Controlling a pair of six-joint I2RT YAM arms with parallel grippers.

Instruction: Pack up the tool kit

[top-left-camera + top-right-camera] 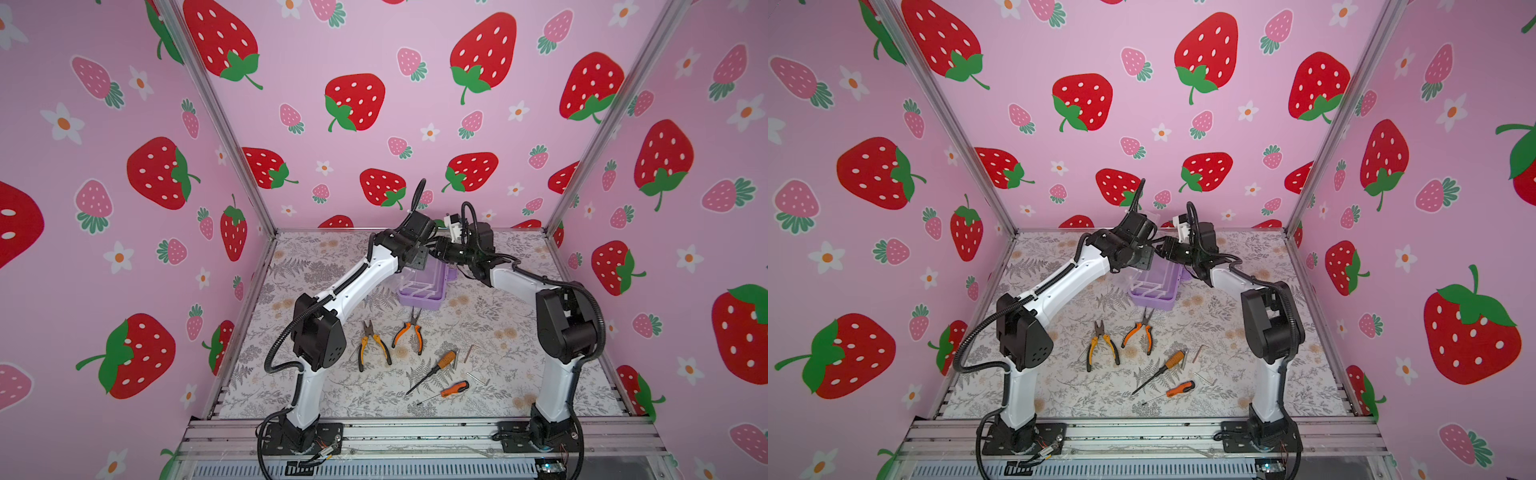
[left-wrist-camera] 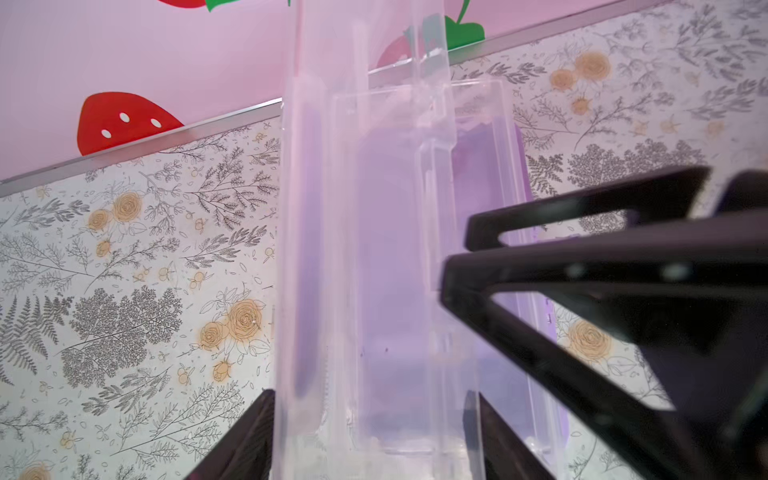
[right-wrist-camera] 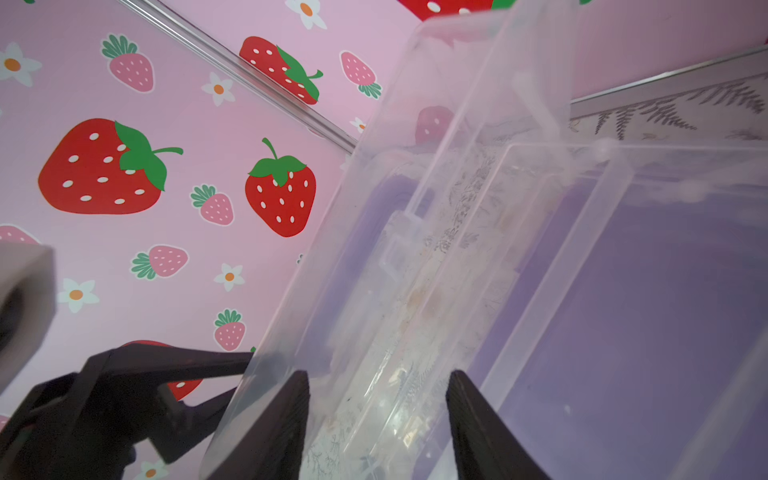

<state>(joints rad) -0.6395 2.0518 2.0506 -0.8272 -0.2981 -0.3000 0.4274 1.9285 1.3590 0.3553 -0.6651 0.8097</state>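
The lilac tool kit box [image 1: 419,297] [image 1: 1152,300] stands open at the table's back middle, with its clear lid [image 2: 386,249] [image 3: 436,249] raised upright. My left gripper [image 2: 372,395] [image 1: 417,259] has both fingers against the lid's sides. My right gripper [image 3: 378,374] [image 1: 438,249] grips the same lid from the other side. Two pliers [image 1: 374,345] [image 1: 409,332] lie in front of the box. Two orange-handled screwdrivers [image 1: 432,370] [image 1: 446,390] and small metal bits [image 1: 469,353] lie nearer the front right.
The box's lilac base [image 3: 665,332] shows white dividers inside. The back wall rail [image 2: 141,145] runs close behind the lid. Both arm bases sit on the front aluminium rail [image 1: 415,436]. The two wrists nearly touch above the box.
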